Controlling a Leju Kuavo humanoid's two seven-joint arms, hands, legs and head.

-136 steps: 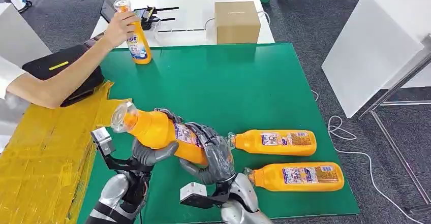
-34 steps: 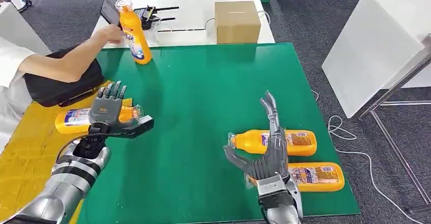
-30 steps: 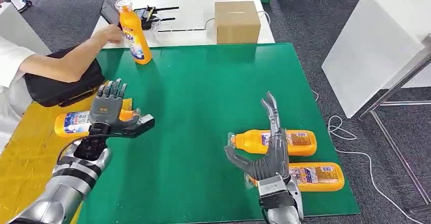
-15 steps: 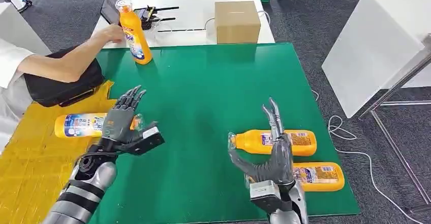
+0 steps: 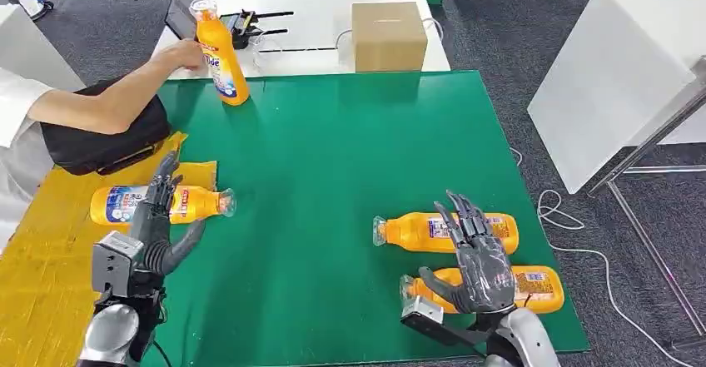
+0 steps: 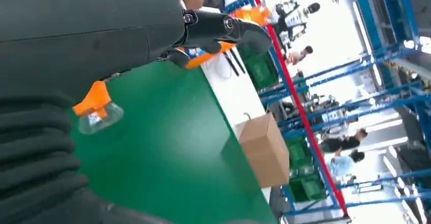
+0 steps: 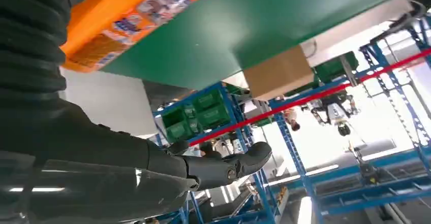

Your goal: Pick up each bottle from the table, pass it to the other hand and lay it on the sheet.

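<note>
An orange bottle (image 5: pixel 158 204) lies on the yellow sheet (image 5: pixel 50 255), its clear cap (image 6: pixel 97 113) reaching onto the green mat (image 5: pixel 333 151). My left hand (image 5: pixel 154 227) is just in front of it, open, fingers spread and holding nothing. Two more orange bottles lie on the mat at the right: a far one (image 5: pixel 425 232) and a near one (image 5: pixel 529 288). My right hand (image 5: pixel 479 260) hovers open, palm down, over them, holding nothing. The right wrist view looks at an orange bottle (image 7: pixel 132 16) from close by. A fourth bottle (image 5: pixel 221 55) stands upright at the mat's back left corner.
A person's arm (image 5: pixel 108 105) reaches in from the left, the hand beside the upright bottle. A black bag (image 5: pixel 100 142) lies behind the sheet. A cardboard box (image 5: pixel 388 36) sits on the white table behind the mat. Another white table (image 5: pixel 616 76) stands to the right.
My left hand has let go of the bottle on the sheet and drawn back toward me. My right hand has turned palm down and moved over the two bottles at the right.
</note>
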